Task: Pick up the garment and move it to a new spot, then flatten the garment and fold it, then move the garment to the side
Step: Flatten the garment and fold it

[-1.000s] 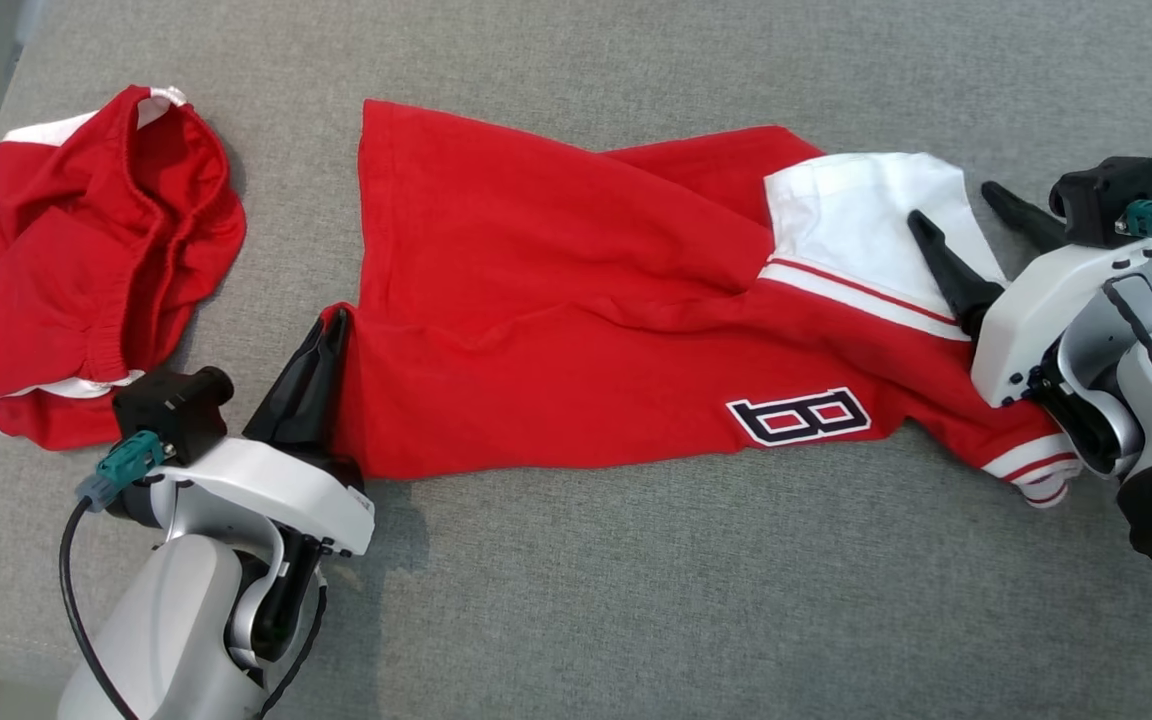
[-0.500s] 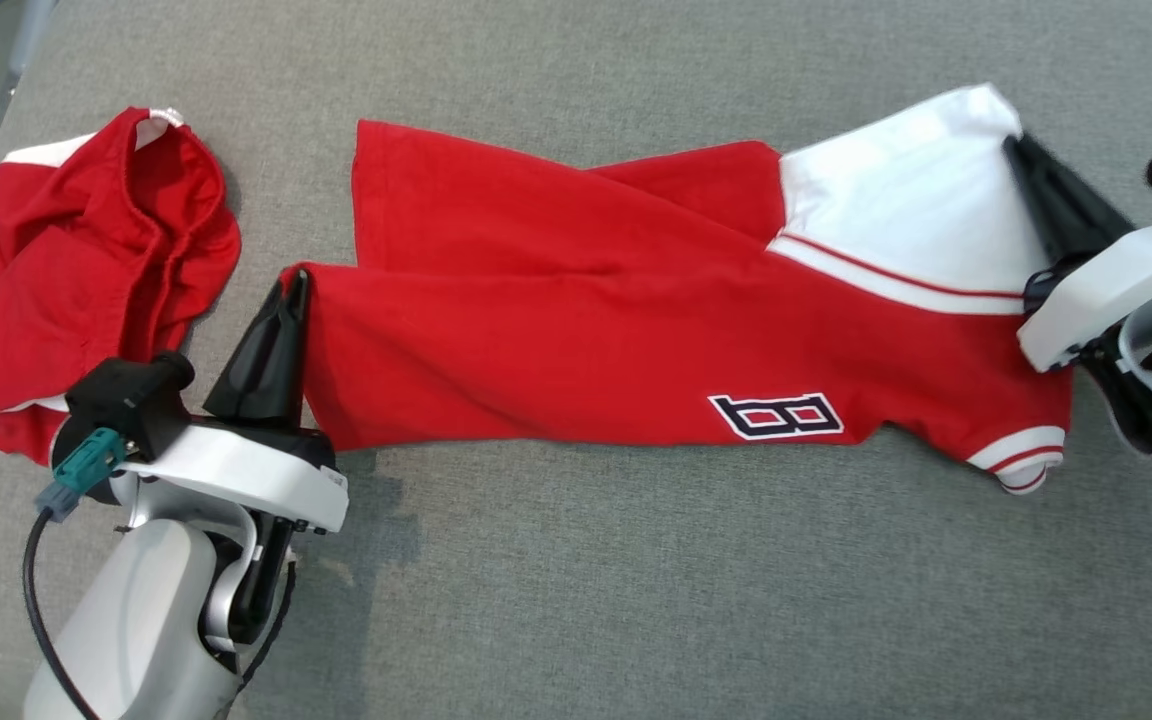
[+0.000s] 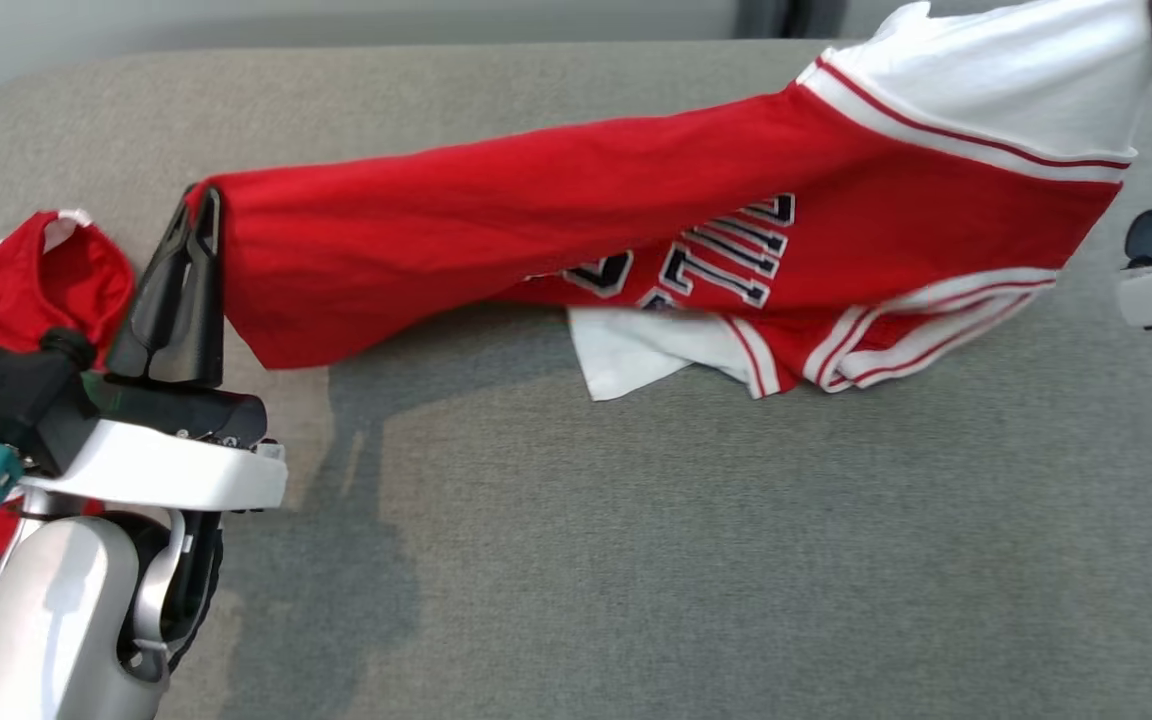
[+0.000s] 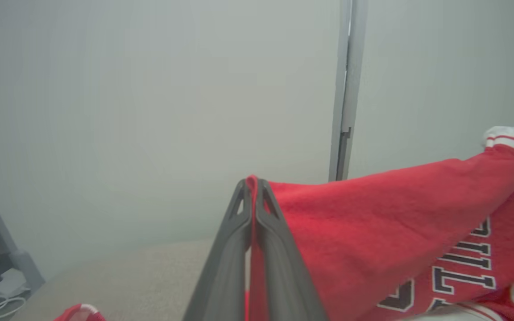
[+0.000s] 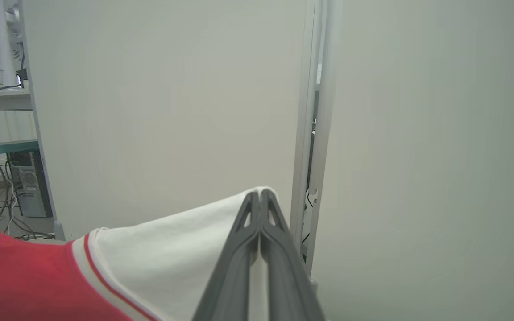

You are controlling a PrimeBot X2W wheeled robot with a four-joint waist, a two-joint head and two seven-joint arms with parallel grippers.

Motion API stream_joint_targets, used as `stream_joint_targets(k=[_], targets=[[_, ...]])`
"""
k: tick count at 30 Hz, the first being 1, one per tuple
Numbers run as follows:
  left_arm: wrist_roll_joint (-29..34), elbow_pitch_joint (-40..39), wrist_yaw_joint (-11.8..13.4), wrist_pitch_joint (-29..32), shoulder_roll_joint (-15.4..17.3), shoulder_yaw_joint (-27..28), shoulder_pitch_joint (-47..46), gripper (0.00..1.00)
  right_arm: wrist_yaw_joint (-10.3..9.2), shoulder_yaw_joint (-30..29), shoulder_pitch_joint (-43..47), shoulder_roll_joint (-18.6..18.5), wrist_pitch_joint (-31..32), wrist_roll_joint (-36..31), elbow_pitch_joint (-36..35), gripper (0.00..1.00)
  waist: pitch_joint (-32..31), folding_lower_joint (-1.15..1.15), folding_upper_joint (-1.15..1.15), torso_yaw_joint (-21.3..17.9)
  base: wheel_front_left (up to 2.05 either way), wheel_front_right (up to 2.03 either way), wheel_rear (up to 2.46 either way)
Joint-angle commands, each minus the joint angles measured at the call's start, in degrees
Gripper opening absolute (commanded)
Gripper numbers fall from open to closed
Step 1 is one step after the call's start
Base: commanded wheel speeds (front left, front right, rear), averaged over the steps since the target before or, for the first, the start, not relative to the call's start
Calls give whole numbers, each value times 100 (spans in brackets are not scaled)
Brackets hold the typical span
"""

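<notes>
While holding the limp, seemingly light red-and-white lettered fabric jersey [image 3: 496, 230] above the grey woven cushion [image 3: 736, 560], clamps fully shut on red hem corner and white shoulder edge with left gripper [image 3: 201, 205] and right gripper [image 5: 260, 192].

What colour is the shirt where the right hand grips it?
White; the shirt shows it best in the right wrist view.

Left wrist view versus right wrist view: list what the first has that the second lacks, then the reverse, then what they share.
Left wrist, not right: the left gripper shut on the red edge of the jersey, its dark lettering, the grey cushion, a corner of another red garment. Right wrist, not left: the right gripper shut on the jersey's white panel, a shelf and computer tower at the left. Both: the jersey's red cloth with striped trim, the pale wall, a vertical grey post.
</notes>
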Motion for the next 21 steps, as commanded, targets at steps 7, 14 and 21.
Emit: stream_joint_targets(k=[7, 14, 21], targets=[[351, -1198, 428, 371, 352, 187, 64, 0, -2, -1281, 816, 354, 734, -711, -1695, 0, -473, 0, 0, -558, 0, 0, 0], [560, -1952, 676, 698, 553, 287, 125, 0, -2, -1876, 1204, 709, 1490, -985, -2972, 0, -605, 0, 0, -758, 0, 0, 0], [535, -2117, 679, 842, 540, 214, 13, 0, -2, -1945, 1313, 851, 1900, -973, -3278, 0, -538, 0, 0, -795, 0, 0, 0]])
